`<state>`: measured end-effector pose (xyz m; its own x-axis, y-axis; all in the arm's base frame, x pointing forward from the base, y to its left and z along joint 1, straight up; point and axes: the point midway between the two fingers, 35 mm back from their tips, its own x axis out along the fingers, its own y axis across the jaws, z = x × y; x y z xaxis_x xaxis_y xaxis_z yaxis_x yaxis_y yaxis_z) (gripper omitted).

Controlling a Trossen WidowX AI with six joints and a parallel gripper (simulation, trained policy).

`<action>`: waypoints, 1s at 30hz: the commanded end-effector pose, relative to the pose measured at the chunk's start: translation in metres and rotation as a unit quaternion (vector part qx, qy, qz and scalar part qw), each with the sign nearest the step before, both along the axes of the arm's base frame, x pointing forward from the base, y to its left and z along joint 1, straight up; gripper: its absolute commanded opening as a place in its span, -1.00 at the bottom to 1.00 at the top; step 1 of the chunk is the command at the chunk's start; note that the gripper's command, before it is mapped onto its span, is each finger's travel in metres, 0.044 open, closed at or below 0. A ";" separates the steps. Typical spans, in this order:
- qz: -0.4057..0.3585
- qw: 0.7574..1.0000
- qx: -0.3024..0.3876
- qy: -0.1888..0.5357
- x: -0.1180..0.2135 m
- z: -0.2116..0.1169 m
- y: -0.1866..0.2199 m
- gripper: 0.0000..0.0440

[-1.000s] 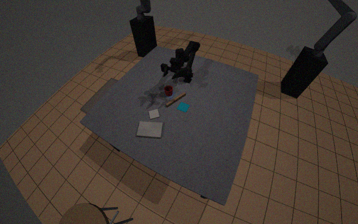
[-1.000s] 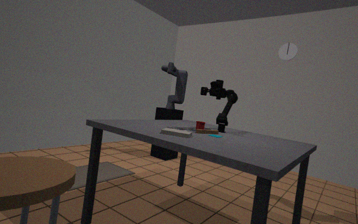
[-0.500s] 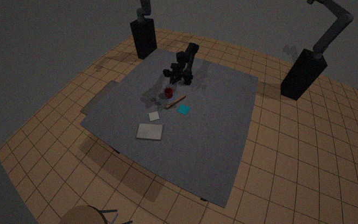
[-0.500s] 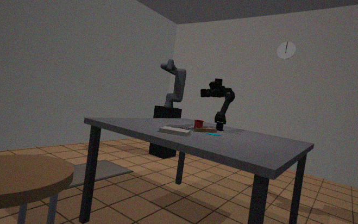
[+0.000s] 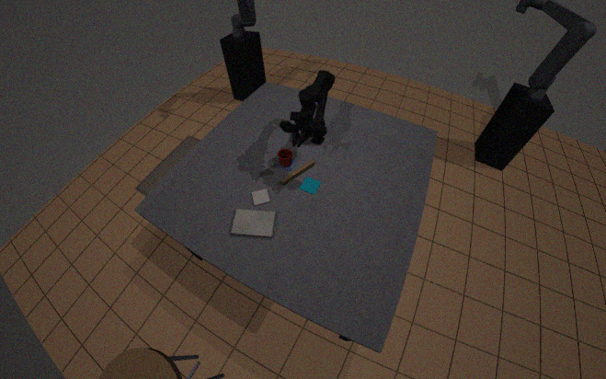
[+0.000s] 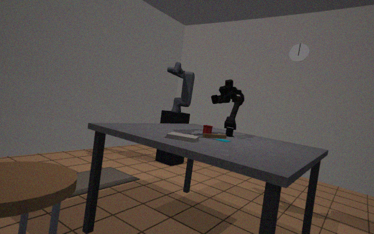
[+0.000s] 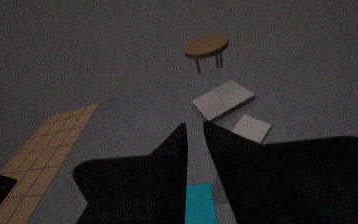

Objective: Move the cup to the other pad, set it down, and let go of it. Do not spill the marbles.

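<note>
The red cup point(image 5: 285, 157) point(image 6: 207, 129) stands upright on a dark blue pad point(image 5: 289, 167), which shows only at the cup's foot. Marbles cannot be made out inside it. The cyan pad point(image 5: 310, 185) point(image 6: 223, 140) point(image 7: 199, 202) lies flat with nothing on it, on the other side of a wooden bar from the cup. My gripper point(image 7: 194, 127) is nearly closed, with a thin gap between its fingertips and nothing in it. It is up in the air, above and behind the cup in the top and exterior views. The cup is not visible in the wrist view.
The wooden bar point(image 5: 298, 172) point(image 6: 214, 136) lies between cup and cyan pad. A small white tile point(image 5: 260, 196) point(image 7: 252, 127) and a larger pale slab point(image 5: 253, 223) point(image 6: 182, 137) point(image 7: 224, 99) lie farther out. Two other arms stand on black pedestals beyond the table.
</note>
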<state>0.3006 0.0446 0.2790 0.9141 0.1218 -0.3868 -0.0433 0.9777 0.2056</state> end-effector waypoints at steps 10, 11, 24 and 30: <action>0.004 0.994 0.008 0.108 -0.010 -0.016 0.009 -0.62; 0.004 0.993 0.007 0.116 -0.011 -0.017 0.009 -0.61; 0.004 0.974 -0.016 0.226 -0.026 -0.035 0.009 -0.52; 0.005 0.961 -0.031 0.274 -0.034 -0.041 0.006 -0.48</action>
<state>0.2695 0.0518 0.2384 0.5991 0.0978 -0.7947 0.0466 0.9866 0.1565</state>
